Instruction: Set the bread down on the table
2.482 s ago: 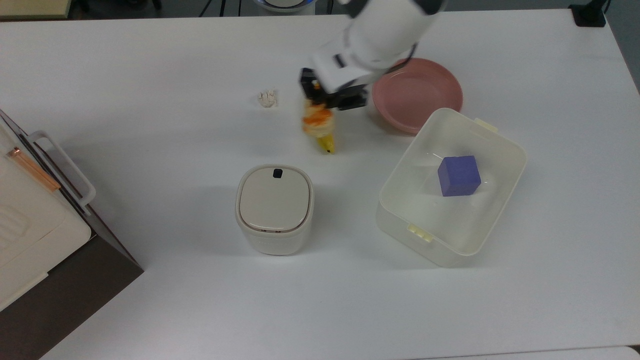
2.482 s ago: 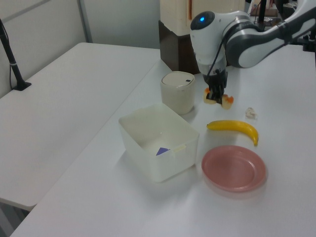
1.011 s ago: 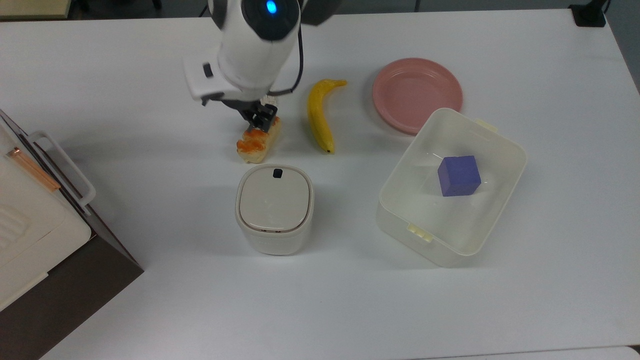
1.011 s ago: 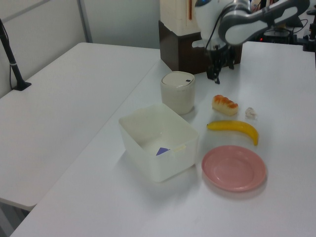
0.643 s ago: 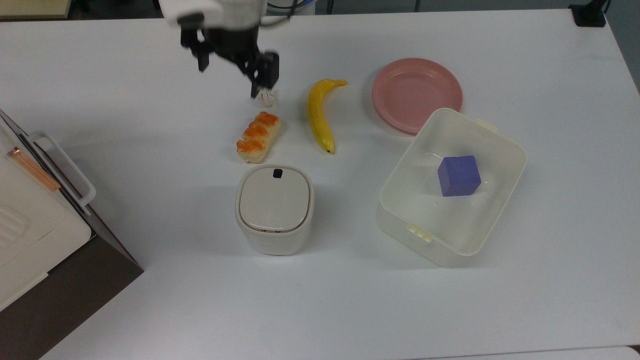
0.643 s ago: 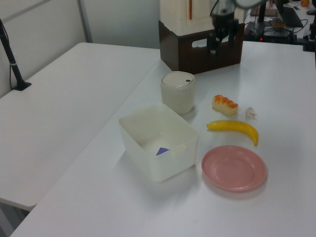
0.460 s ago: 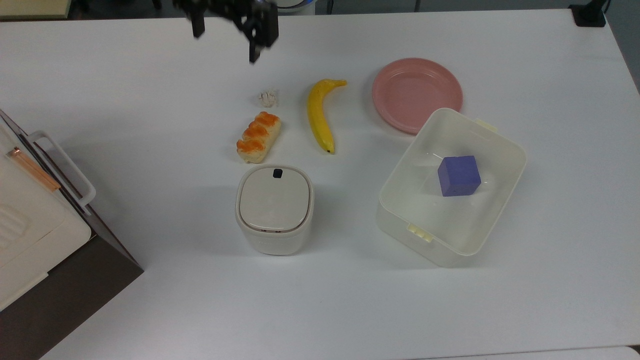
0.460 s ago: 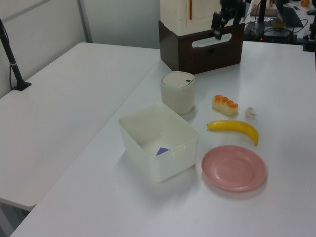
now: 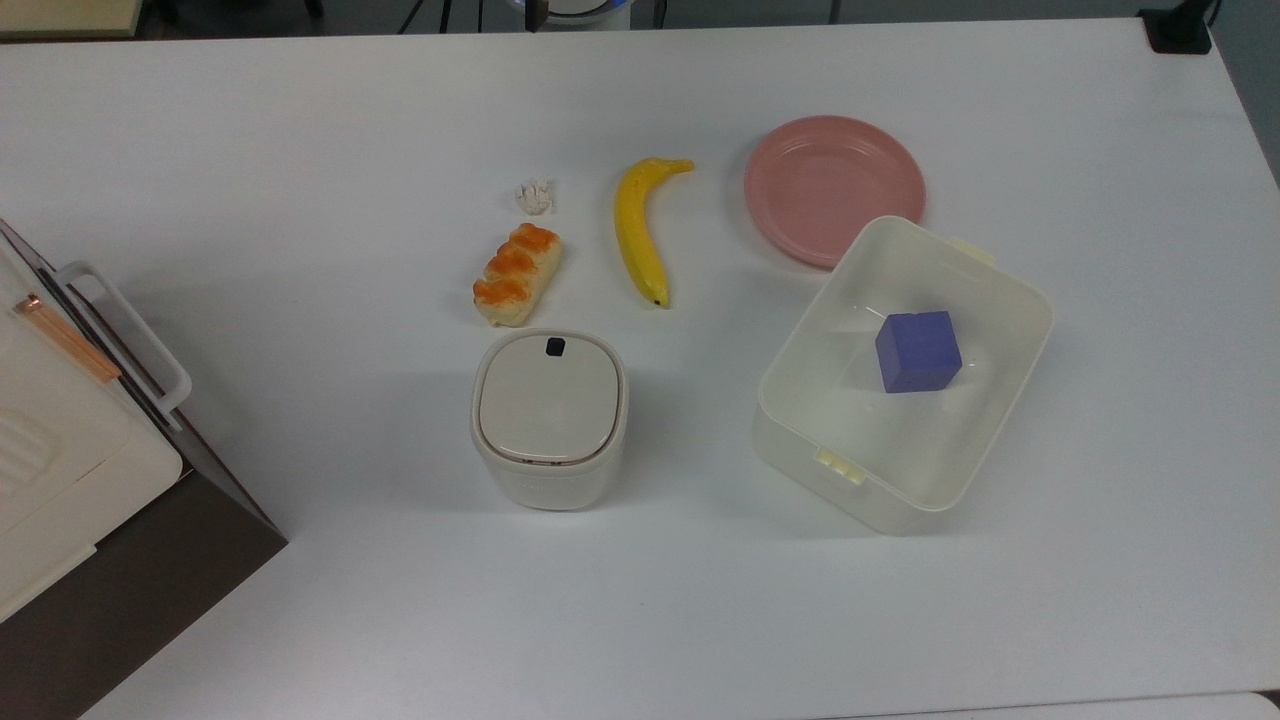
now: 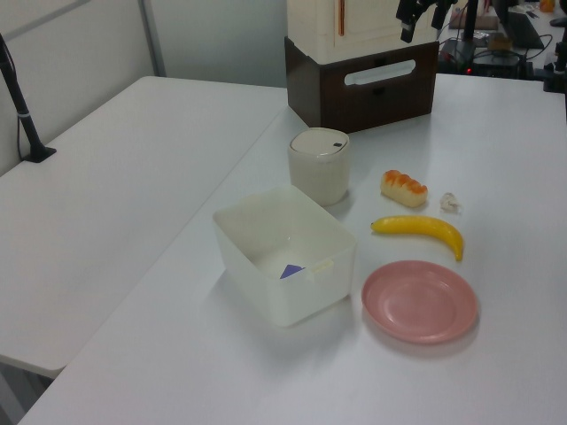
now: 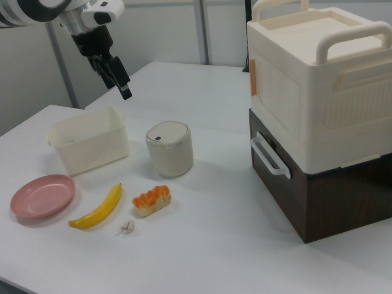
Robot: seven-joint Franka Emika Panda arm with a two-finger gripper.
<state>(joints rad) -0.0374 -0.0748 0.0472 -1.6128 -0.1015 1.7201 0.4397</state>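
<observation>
The bread is found lying flat on the counter, untouched, just beyond the lidded bin and beside the banana, with the white scrap near its far end. The placing step is judged complete; nothing more is called for than clearance of the arm, or at most a check that the loaf rests stably. The gripper is seen raised high, well apart from the bread, and nothing is held between the jaws; they appear slightly spread in the right view, though this is not certain. In the left view the gripper is cut off by the upper edge. The blue cube in the tub is mostly hidden in the left view. The pink plate is partly overlapped by the tub's rim in the top view.
</observation>
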